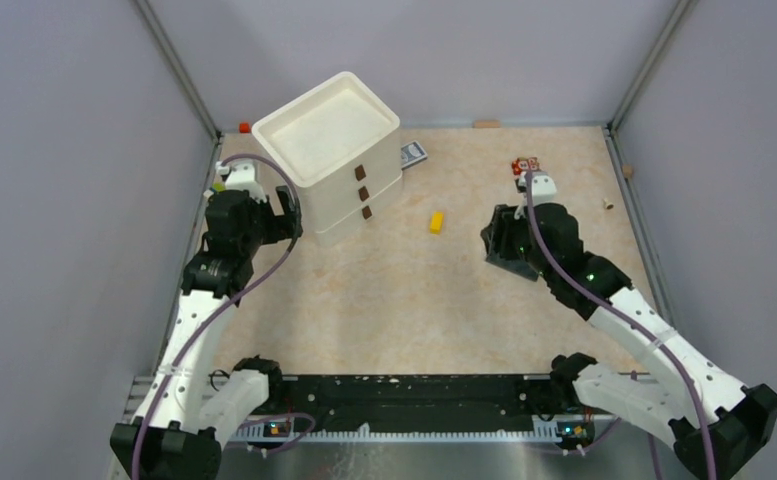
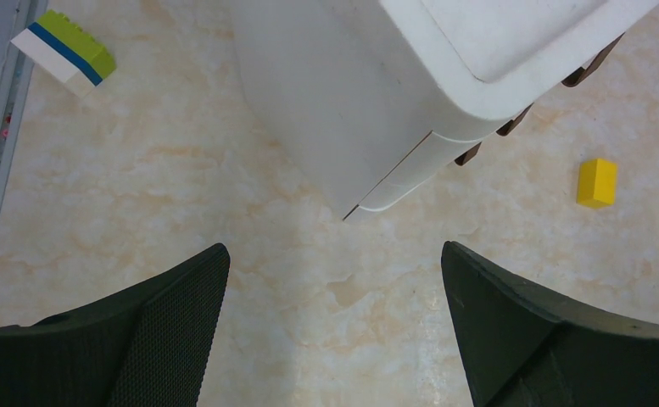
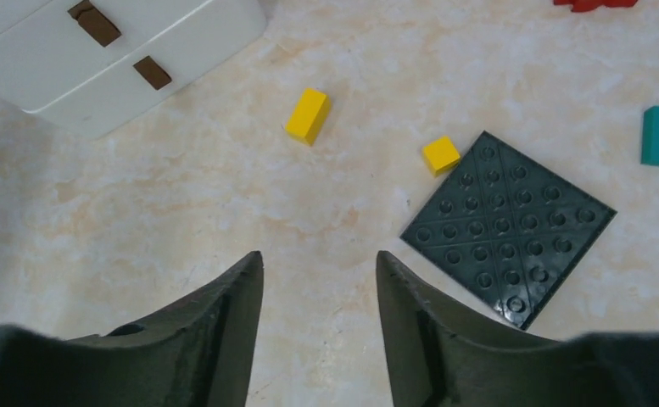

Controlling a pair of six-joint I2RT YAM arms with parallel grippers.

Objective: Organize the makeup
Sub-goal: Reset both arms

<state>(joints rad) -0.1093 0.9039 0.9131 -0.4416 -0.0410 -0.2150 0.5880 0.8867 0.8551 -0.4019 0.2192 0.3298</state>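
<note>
From above, my left gripper is just beside the near-left corner of the white drawer unit. My right gripper hangs well off to the right of that unit, and a yellow block lies between the two grippers, a little beyond them. On the left wrist camera the fingers stand wide apart over bare tabletop with nothing between them. The drawer unit's corner is straight ahead, and a green, blue and white brick is ahead to the left. On the right wrist camera the fingers are parted, with only tabletop in the gap. A dark studded plate lies ahead to the right, with a small yellow cube just beside its edge. Where the makeup is, I cannot tell from any view.
</note>
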